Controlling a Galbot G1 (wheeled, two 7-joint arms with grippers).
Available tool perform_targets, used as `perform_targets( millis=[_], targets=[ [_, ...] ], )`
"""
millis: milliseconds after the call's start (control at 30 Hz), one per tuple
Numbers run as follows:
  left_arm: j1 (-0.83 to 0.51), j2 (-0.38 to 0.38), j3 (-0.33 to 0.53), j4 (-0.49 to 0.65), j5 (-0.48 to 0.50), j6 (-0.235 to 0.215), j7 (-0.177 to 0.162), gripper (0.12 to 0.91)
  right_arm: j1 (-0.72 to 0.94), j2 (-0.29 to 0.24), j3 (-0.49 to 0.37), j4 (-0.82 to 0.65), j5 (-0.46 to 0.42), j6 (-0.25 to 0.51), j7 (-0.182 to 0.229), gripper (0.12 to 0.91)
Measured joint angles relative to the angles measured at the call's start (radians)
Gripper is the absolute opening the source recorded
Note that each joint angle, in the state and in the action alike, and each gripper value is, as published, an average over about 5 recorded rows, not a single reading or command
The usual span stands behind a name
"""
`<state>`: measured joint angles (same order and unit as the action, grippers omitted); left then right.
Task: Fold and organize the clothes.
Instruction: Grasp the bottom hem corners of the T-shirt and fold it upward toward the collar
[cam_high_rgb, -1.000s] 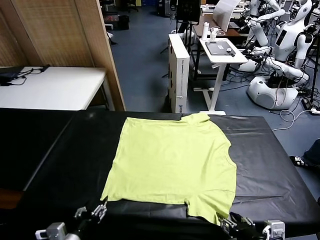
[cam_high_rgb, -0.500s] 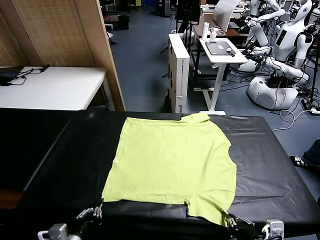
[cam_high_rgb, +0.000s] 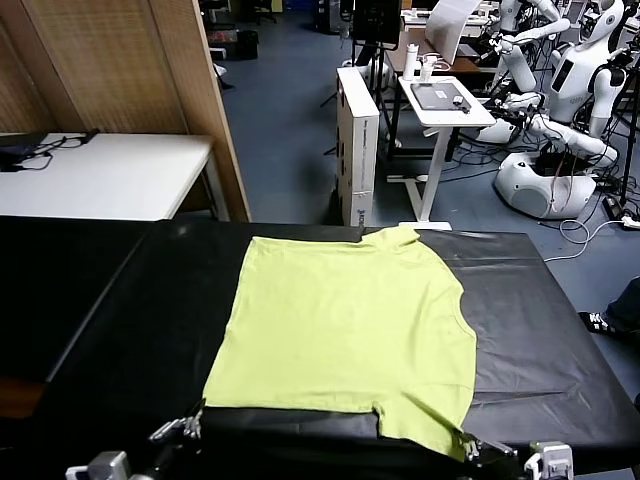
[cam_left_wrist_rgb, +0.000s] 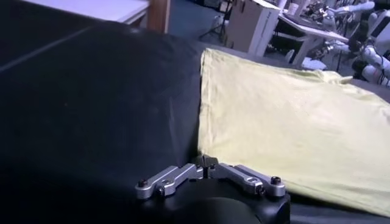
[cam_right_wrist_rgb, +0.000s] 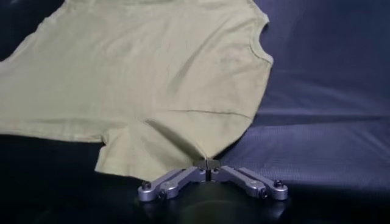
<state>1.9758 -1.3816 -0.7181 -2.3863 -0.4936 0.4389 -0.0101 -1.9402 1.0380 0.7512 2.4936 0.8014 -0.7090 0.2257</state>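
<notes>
The lime T-shirt lies spread flat on the black table, one short sleeve toward the near right and one at the far edge. My left gripper is at the table's near edge, shut on the shirt's near-left corner; in the left wrist view the shut gripper meets the shirt's edge. My right gripper is shut on the near sleeve's tip; in the right wrist view the shirt's cloth draws to a point in the gripper.
A white table and a wooden partition stand at the back left. Beyond the table's far edge are a white cabinet, a small white desk and other robots.
Both grippers have stayed at the near edge. The left gripper's fingers have closed at the corner. The near sleeve tip has been pulled slightly nearer and to the right.
</notes>
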Motion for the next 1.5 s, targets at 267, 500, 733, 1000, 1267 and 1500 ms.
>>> perform_targets(
  millis=[267, 500, 733, 1000, 1267, 1500],
  targets=[
    [-0.1, -0.042, 0.012, 0.013, -0.03, -0.001, -0.002, 0.147, 0.134, -0.047, 0.005, -0.066, 0.019, 0.071, -0.045, 0.14],
    [-0.198, -0.071, 0.021, 0.057, -0.036, -0.025, -0.016, 0.147, 0.267, -0.077, -0.035, -0.172, 0.015, 0.114, -0.073, 0.14],
    [-0.288, -0.09, 0.046, 0.128, -0.01, -0.038, -0.009, 0.147, 0.435, -0.103, -0.097, -0.312, 0.013, 0.147, -0.089, 0.14],
    [-0.39, -0.069, 0.063, 0.201, -0.001, -0.043, -0.004, 0.147, 0.616, -0.101, -0.204, -0.459, -0.021, 0.156, -0.091, 0.14],
    [-0.482, -0.04, 0.099, 0.29, 0.018, -0.04, 0.0, 0.147, 0.73, -0.091, -0.296, -0.558, -0.069, 0.155, -0.083, 0.14],
    [-0.565, -0.005, 0.108, 0.377, 0.011, -0.039, -0.001, 0.147, 0.779, -0.084, -0.334, -0.62, -0.101, 0.151, -0.075, 0.14]
  ],
)
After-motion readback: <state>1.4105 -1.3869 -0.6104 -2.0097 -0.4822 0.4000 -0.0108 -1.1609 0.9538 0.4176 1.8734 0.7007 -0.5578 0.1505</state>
